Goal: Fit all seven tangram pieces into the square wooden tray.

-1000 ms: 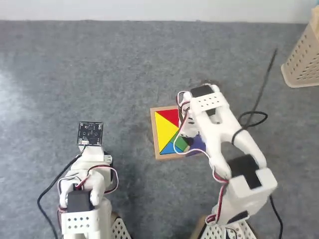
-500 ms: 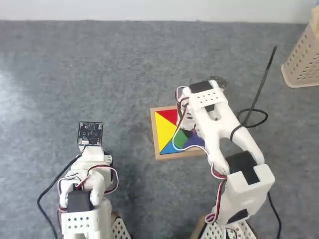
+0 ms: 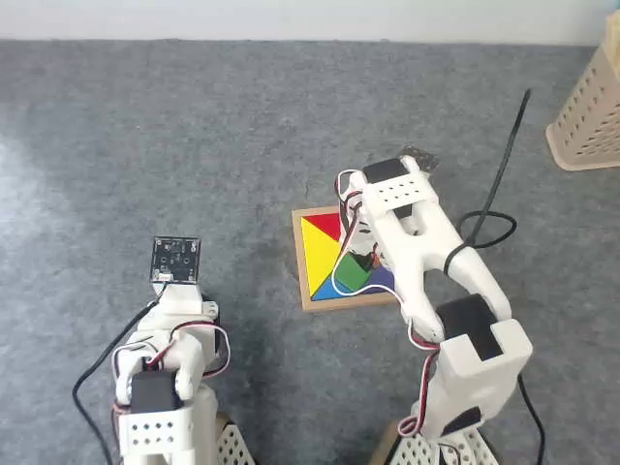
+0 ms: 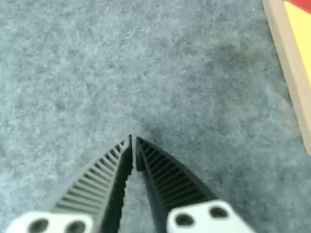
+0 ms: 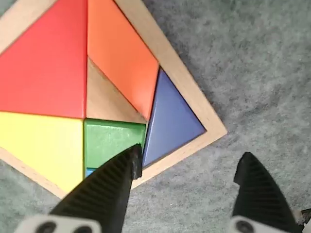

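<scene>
With right fingers point(image 5: 104, 189) spread wide over the green piece point(image 5: 109, 138) in the wooden tray point(image 5: 176, 73), and left fingers point(image 4: 102, 179) pressed together above the grey carpet point(image 4: 146, 73).

White arms point(image 3: 426, 252), black ribbed jaws, red-white cables point(image 3: 354, 208)

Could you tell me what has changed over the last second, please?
The right gripper eased a little farther from its base over the wooden tray and now stands open. The green square shifted slightly and lies flat in the tray. The left gripper, shut above the carpet, stayed put, as did the tray.
</scene>
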`<move>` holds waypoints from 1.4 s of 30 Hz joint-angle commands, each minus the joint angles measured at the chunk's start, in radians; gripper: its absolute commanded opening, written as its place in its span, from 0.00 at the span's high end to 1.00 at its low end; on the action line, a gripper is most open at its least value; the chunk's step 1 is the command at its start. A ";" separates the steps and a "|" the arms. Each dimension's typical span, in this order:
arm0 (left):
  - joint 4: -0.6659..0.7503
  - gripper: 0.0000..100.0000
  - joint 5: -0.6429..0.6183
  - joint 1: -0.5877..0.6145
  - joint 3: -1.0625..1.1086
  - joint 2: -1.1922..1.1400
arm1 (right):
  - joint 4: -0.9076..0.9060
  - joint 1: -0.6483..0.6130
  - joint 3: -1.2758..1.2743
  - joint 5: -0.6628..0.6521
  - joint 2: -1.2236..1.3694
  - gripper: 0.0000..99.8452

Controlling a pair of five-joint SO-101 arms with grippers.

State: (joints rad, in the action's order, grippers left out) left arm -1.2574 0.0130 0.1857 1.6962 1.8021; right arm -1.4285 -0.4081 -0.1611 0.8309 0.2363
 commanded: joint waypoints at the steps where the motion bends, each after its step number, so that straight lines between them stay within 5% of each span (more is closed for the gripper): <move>1: -0.003 0.99 -0.008 -0.006 -0.012 0.015 | -0.010 0.013 0.060 -0.132 -0.051 0.72; 6: -0.003 0.99 -0.008 -0.006 -0.012 0.015 | -0.019 0.051 0.052 -0.361 -0.239 1.00; 14: -0.003 0.99 -0.008 -0.006 -0.012 0.015 | 0.131 0.225 -0.311 -0.494 -0.588 1.00; 24: -0.003 0.99 -0.008 -0.006 -0.012 0.015 | 0.539 0.229 -0.764 -0.781 -0.829 0.99; 31: -0.003 0.99 -0.008 -0.006 -0.012 0.015 | 0.555 0.246 -0.804 -0.787 -0.822 0.99; 42: -0.003 0.99 -0.008 -0.006 -0.012 0.015 | 0.595 0.254 -1.160 -0.872 -1.297 0.99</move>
State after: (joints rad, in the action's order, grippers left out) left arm -1.2574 0.0130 0.1857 1.6962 1.8021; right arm -0.8362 -0.1657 -1.2689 0.0238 -0.9068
